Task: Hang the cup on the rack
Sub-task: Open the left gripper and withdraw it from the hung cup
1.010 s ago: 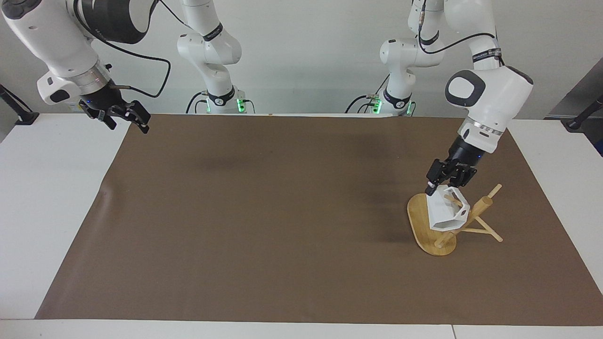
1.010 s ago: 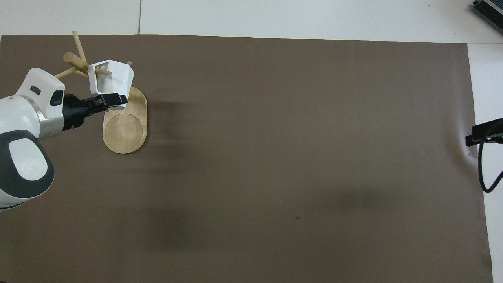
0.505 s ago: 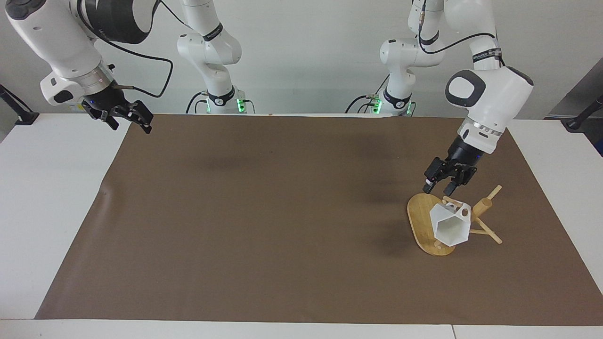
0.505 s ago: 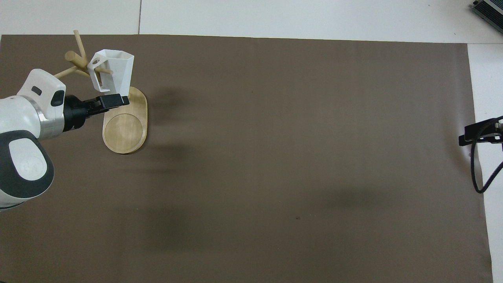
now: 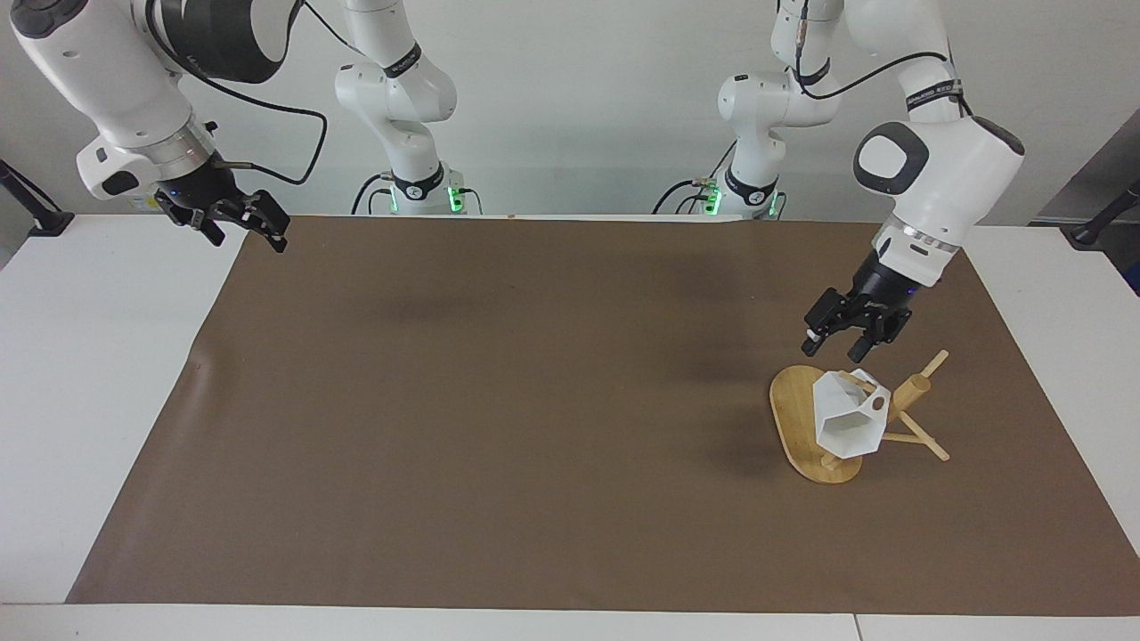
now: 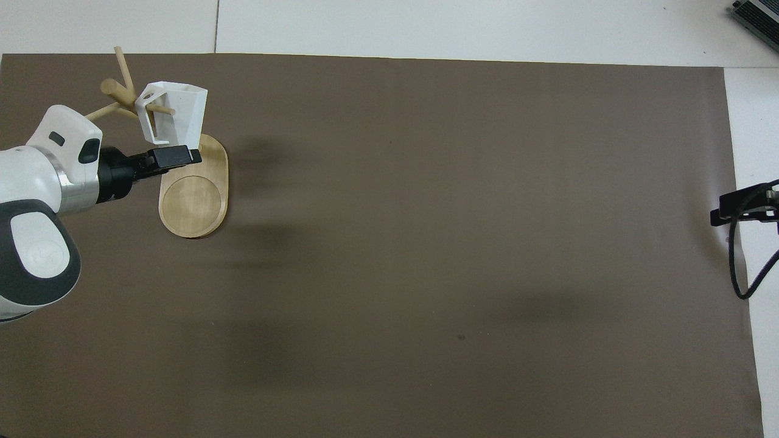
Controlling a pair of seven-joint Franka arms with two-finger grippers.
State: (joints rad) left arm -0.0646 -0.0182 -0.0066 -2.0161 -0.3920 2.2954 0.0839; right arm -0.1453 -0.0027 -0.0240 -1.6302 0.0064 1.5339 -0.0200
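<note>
The white faceted cup (image 5: 846, 418) hangs by its handle on a thin peg of the bamboo rack (image 5: 914, 390), mouth facing sideways. My left gripper (image 5: 834, 350) is open and empty, just above the cup and apart from it. In the overhead view the cup (image 6: 176, 115) sits on the peg beside the post (image 6: 114, 89), with the left gripper (image 6: 176, 157) over the base (image 6: 193, 198). My right gripper (image 5: 240, 230) is open and empty, waiting in the air over the mat's corner at the right arm's end; it also shows in the overhead view (image 6: 728, 213).
A large brown mat (image 5: 534, 401) covers most of the white table (image 5: 89, 356). Two more arm bases stand at the robots' edge of the table. A black cable hangs from the right gripper.
The left gripper let go of the cup and rose away from it. The cup swung down on the peg and now hangs by its handle. The right gripper shifted slightly.
</note>
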